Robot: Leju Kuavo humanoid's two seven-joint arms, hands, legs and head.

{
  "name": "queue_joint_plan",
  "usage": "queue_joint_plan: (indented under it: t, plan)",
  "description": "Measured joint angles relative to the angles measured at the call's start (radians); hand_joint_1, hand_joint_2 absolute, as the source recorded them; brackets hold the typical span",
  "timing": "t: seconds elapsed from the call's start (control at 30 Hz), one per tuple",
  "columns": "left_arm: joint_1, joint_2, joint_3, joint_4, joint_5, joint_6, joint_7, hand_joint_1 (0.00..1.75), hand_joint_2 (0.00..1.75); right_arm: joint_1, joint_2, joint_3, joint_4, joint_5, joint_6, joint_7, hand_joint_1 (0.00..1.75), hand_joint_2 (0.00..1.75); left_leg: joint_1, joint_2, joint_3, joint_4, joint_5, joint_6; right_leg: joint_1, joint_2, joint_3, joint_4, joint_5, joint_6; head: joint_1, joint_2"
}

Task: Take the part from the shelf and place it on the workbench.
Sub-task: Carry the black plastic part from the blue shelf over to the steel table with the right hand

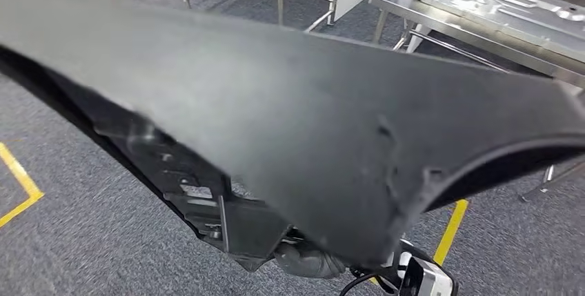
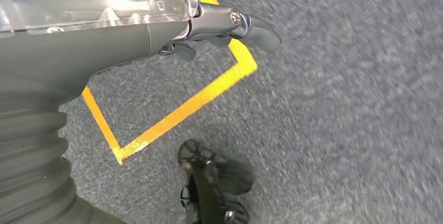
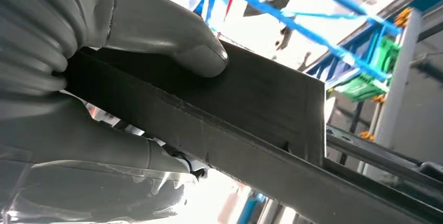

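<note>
One hand (image 3: pixel 104 93) around black part (image 3: pixel 251 104)

A: The big dark part (image 1: pixel 290 123) runs off the head view at both sides, so its ends are cut off, and it covers most of the right hand (image 1: pixel 307 260) beneath it.

B: Up close, the right hand's fingers (image 3: pixel 99 148) disappear behind the part's edge. The left hand (image 2: pixel 219 25)? Floor (image 2: pixel 339 104) beyond its fingertips is smeared by blur.

A: The tabletop (image 1: pixel 483 13) beyond the part is clipped at the frame's edge.
</note>
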Motion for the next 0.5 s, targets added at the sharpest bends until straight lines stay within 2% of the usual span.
queue_joint_plan:
  t: [0.07,0.1,0.13,0.2,0.23,0.27,0.33,0.37,0.4,0.43,0.47,0.5]
  plan:
    - [-0.002,-0.001,0.003,0.0,0.0,0.001,0.002,0.0,1.75,0.003,-0.001,-0.001,-0.002,-0.001,0.0,0.007,1.69,1.75,0.007,-0.037,0.048,-0.117,0.052,-0.002,-0.002,0.022,-0.004,0.017,-0.011,0.011,0.0,0.0]
    - [-0.002,-0.002,0.004,0.001,0.0,0.001,0.003,0.0,1.75,0.006,-0.001,-0.002,-0.003,-0.001,-0.001,0.01,1.69,1.75,0.008,-0.052,0.062,-0.15,0.058,0.001,-0.002,0.031,-0.009,0.024,-0.015,0.017,0.0,0.0]
    - [-0.002,-0.003,0.004,0.001,-0.001,0.001,0.003,0.0,1.75,0.011,-0.002,-0.003,-0.003,0.0,-0.002,0.012,1.69,1.75,0.008,-0.061,0.067,-0.158,0.052,0.006,-0.002,0.04,-0.014,0.027,-0.016,0.022,-0.001,0.0]
    - [-0.003,-0.007,0.004,0.001,-0.002,0.003,0.003,0.0,1.75,0.023,-0.004,-0.006,-0.004,0.002,-0.005,0.01,1.69,1.75,0.007,-0.046,0.069,-0.163,0.054,0.022,-0.005,0.054,-0.02,0.028,-0.015,0.031,-0.001,0.0]
    - [-0.005,-0.01,0.004,0.001,-0.003,0.006,0.002,0.0,1.75,0.028,-0.006,-0.008,-0.004,0.004,-0.007,0.007,1.69,1.75,0.007,-0.037,0.07,-0.165,0.055,0.029,-0.005,0.044,-0.023,0.036,-0.02,0.036,-0.001,0.0]
    - [-0.006,-0.012,0.004,0.001,-0.003,0.009,-0.001,0.0,1.75,0.031,-0.007,-0.01,-0.004,0.007,-0.01,0.004,1.69,1.75,0.008,-0.027,0.071,-0.168,0.056,0.035,-0.005,0.023,-0.034,0.058,-0.034,0.041,0.001,0.0]
    - [-0.005,-0.015,0.004,0.001,-0.005,0.015,-0.006,0.0,1.75,0.036,-0.01,-0.011,-0.003,0.011,-0.013,-0.004,1.69,1.75,0.006,-0.006,0.073,-0.17,0.054,0.043,-0.006,-0.032,-0.087,0.161,-0.085,0.052,0.003,0.0]
    - [-0.003,-0.015,0.004,0.001,-0.006,0.017,-0.008,0.0,1.75,0.041,-0.011,-0.012,-0.002,0.012,-0.014,-0.007,1.69,1.75,0.005,0.006,0.073,-0.17,0.053,0.045,-0.008,-0.047,-0.123,0.227,-0.112,0.056,0.004,0.0]
    - [-0.002,-0.016,0.004,0.001,-0.006,0.018,-0.011,0.0,1.75,0.047,-0.012,-0.014,-0.001,0.012,-0.015,-0.009,1.69,1.75,0.004,0.017,0.073,-0.17,0.051,0.046,-0.01,-0.053,-0.152,0.278,-0.127,0.058,0.004,0.0]
    - [-0.001,-0.016,0.005,0.001,-0.006,0.019,-0.013,0.0,1.75,0.052,-0.013,-0.015,0.0,0.013,-0.015,-0.009,1.69,1.75,0.003,0.029,0.075,-0.17,0.049,0.046,-0.011,-0.056,-0.166,0.299,-0.124,0.059,0.004,0.0]
    - [-0.002,-0.017,0.005,0.001,-0.006,0.018,-0.015,0.0,1.75,0.057,-0.015,-0.016,0.001,0.014,-0.015,-0.009,1.69,1.75,0.003,0.039,0.077,-0.17,0.047,0.046,-0.011,-0.059,-0.16,0.281,-0.102,0.057,0.004,0.0]
    - [-0.003,-0.017,0.004,0.001,-0.006,0.017,-0.016,0.0,1.75,0.059,-0.016,-0.017,0.001,0.014,-0.015,-0.009,1.69,1.75,0.002,0.049,0.081,-0.17,0.044,0.045,-0.009,-0.065,-0.134,0.227,-0.067,0.052,0.004,0.0]
